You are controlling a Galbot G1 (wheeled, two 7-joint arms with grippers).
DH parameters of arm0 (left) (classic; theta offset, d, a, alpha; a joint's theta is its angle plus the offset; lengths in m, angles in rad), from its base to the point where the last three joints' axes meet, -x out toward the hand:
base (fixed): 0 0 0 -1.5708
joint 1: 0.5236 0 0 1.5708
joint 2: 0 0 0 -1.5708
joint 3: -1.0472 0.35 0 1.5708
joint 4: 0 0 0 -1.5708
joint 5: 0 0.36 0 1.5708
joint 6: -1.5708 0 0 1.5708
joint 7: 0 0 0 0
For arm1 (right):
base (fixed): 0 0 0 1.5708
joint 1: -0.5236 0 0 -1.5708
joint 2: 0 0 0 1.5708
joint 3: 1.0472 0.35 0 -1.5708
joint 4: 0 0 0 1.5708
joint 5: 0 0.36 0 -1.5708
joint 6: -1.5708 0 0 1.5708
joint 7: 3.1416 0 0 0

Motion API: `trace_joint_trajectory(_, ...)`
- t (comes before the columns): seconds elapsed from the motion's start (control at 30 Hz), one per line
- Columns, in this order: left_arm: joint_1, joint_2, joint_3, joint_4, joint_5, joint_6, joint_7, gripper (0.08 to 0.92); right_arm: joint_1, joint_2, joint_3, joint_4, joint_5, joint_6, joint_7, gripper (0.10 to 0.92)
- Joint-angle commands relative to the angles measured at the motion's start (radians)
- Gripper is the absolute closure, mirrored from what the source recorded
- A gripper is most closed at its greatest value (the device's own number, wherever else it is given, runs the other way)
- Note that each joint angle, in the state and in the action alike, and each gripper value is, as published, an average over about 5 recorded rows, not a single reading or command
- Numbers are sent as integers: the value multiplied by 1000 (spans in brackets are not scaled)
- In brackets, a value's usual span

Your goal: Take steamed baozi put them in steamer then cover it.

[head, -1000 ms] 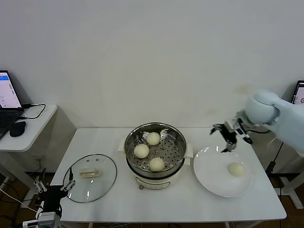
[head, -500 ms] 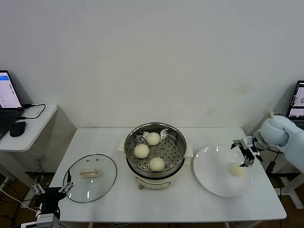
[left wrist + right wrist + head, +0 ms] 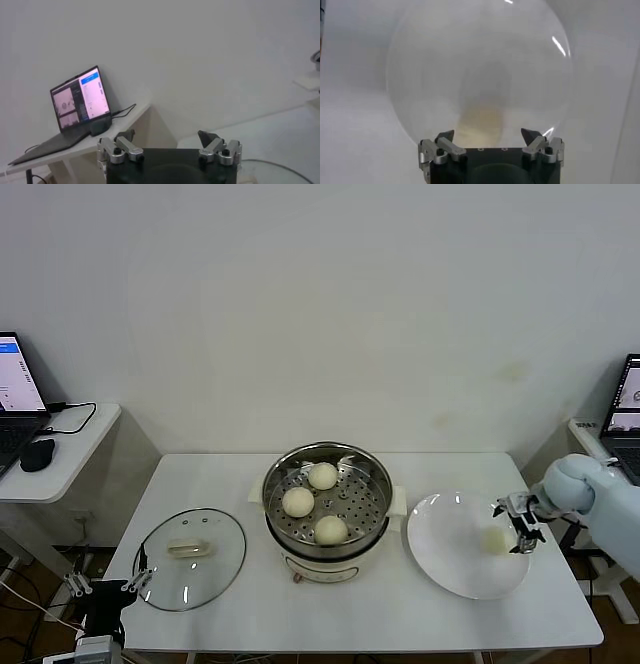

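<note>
- Steamer (image 3: 326,506): shiny steel pot on a white base, mid-worktop, well to the left of the right pincer; its perforated tray holds three steamed baozi (image 3: 298,502).
- Plate (image 3: 450,569): flat white dish just beside the steamer; it holds one baozi (image 3: 494,540), which lies directly at the right pincer's tips. In the right wrist view this bun (image 3: 481,120) sits just ahead of the fingers, centred between them.
- Right pincer (image 3: 519,529): over the plate's far right rim, fingers spread apart around empty air, nothing clamped.
- Cover (image 3: 190,557): clear glass lid with a cream bar handle, lying flat on the worktop (image 3: 330,614), on the steamer's far side from the right pincer.
- Left pincer (image 3: 102,588): parked high off the worktop's near left corner, well above the cover's rim, fingers spread apart and empty.
- Change from one second ago: the right pincer has dropped from above the plate's far edge to the bun; buns, cover and steamer have not shifted.
- Count: four baozi, one steamer, one cover, one plate.
</note>
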Motion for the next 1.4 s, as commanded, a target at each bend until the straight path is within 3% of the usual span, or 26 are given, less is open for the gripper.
trace_joint_trajectory(0.03, -3, 3, -1, 4, 0, 1, 1, 177, -53, 45, 53, -71, -51, 4, 10, 219)
trace_joint_trajectory(0.53, -6, 6, 1, -1, 0, 4, 2, 177, -52, 92, 57, -117, -69, 1, 8, 305)
trace_joint_trajectory(0.87, -10, 4, 4, 0, 2, 6, 2, 177, -25, 73, 45, -100, -55, 5, -11, 419)
trace_joint_trajectory(1.4, -20, 9, 21, -7, 1, 8, 3, 177, 522, -51, -340, 161, 276, -140, -67, 440)
